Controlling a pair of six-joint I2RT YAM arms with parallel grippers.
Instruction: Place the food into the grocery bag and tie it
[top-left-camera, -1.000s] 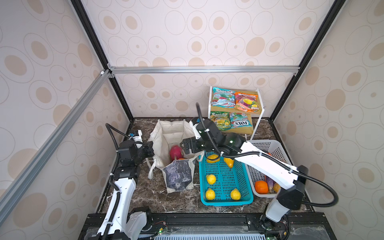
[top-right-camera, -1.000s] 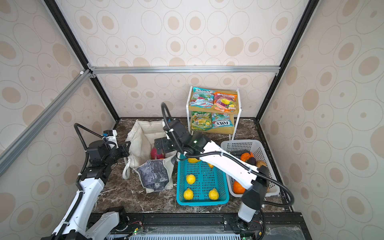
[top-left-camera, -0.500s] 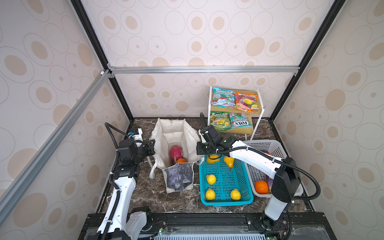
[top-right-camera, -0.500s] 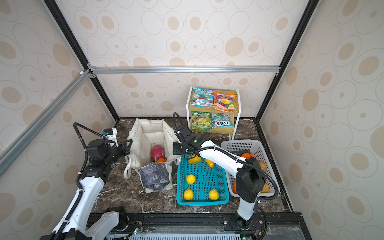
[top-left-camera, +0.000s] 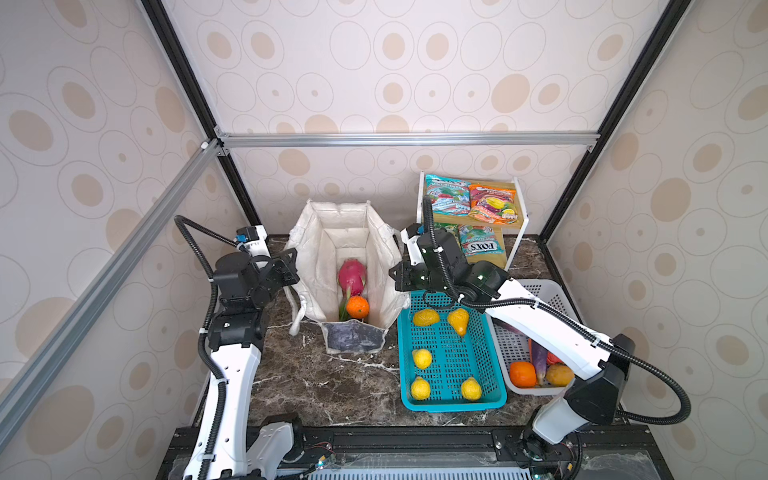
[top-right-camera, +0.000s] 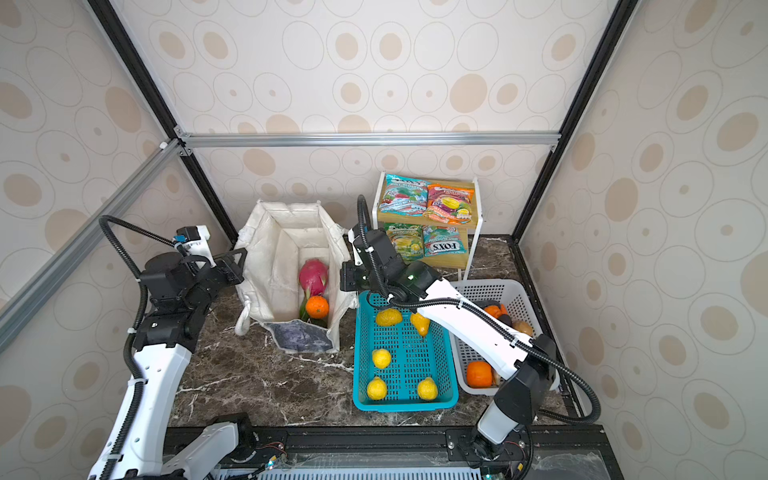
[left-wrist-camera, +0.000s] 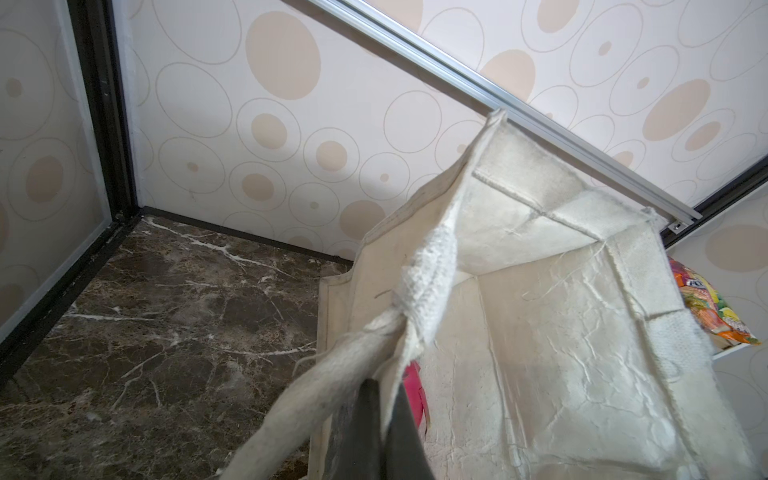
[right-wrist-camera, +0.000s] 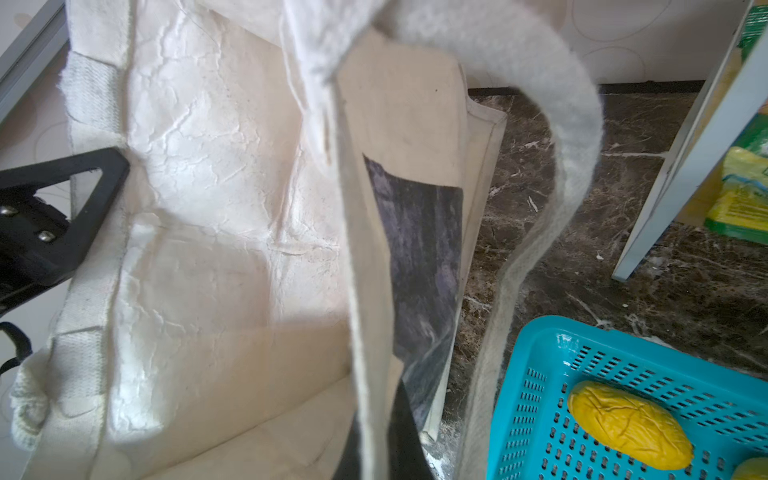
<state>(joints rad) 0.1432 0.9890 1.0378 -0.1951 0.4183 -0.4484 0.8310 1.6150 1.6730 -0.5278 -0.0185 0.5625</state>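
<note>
Pinching grocery bag (top-left-camera: 318, 253) rim | left hand (top-left-camera: 292, 267) | right hand (top-left-camera: 394, 277), opposite sides

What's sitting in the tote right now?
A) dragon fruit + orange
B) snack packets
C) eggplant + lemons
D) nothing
A: in both top views a pink dragon fruit and an orange lie on the floor of the open grocery bag, while the snack packets are outside it.
</note>
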